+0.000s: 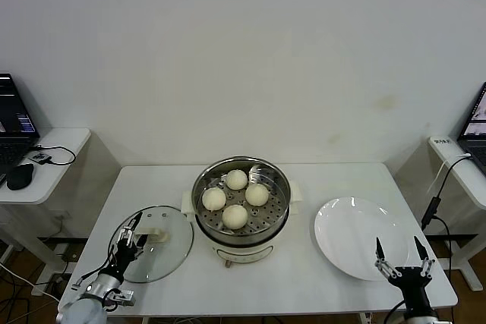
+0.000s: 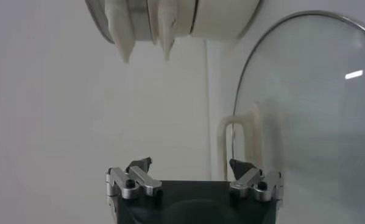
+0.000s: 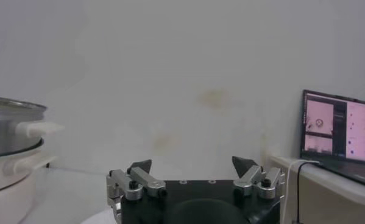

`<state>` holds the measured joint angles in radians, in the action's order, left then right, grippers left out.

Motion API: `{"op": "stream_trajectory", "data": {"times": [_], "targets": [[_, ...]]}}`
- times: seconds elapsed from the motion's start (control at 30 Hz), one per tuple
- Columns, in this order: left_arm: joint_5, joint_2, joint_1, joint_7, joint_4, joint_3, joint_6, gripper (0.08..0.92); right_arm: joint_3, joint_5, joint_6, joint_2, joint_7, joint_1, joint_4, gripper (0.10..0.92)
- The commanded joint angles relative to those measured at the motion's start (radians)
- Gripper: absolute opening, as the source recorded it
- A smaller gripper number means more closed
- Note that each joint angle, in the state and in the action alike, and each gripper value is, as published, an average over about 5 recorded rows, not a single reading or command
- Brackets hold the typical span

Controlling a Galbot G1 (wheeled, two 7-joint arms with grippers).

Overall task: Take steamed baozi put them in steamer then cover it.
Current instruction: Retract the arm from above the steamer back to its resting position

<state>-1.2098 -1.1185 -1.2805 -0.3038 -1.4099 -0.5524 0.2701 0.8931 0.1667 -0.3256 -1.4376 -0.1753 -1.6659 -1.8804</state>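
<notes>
Surface: we see a white rectangular table (image 1: 319,294) in front of a plain white wall, with side desks carrying laptops at both edges of the head view.
Steamer: the round shiny steel pot on a cream-white base with side handles (image 1: 241,214) stands at the table centre, between the two grippers and beyond their fingertips.
Baozi: four small round cream-white steamed buns (image 1: 236,198) sit on the perforated tray inside the steamer, close together.
Cover: the round clear glass lid with metal rim and cream-white bar handle (image 1: 156,242) lies flat on the table, just beside the steamer on its left side. The steamer is uncovered.
Left gripper: we find the left gripper (image 1: 128,242) over the near part of the cover, fingers spread wide and holding nothing. In the left wrist view, the bar handle lies just ahead of one fingertip (image 2: 238,166); we cannot tell whether a finger touches the glass.
Right gripper: the right gripper (image 1: 398,249) hovers at the near right edge of the table, fingers spread wide and empty.
Plate: a flat round white plate (image 1: 357,234) lies directly ahead of the right fingertips, apart from the steamer.
</notes>
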Motion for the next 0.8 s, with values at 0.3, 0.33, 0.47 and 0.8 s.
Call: {"op": "stream_trajectory", "data": {"times": [0.3, 0.33, 0.47, 0.8], "targets": [[0.009, -0.002, 0.092, 0.023, 0.087, 0.037, -0.001, 0.796, -0.011, -0.013, -0.008, -0.010, -0.003, -0.003, 0.017, 0.823], [0.009, -0.002, 0.093, 0.024, 0.089, 0.037, -0.001, 0.773, -0.013, -0.014, -0.008, -0.011, -0.004, -0.003, 0.019, 0.823], [0.008, -0.002, 0.091, 0.030, 0.097, 0.037, 0.002, 0.663, -0.020, -0.018, -0.009, -0.011, -0.004, 0.002, 0.027, 0.823], [-0.002, -0.010, 0.080, 0.004, 0.100, 0.017, 0.007, 0.377, -0.036, -0.025, -0.011, -0.008, -0.006, 0.003, 0.030, 0.823]]}}
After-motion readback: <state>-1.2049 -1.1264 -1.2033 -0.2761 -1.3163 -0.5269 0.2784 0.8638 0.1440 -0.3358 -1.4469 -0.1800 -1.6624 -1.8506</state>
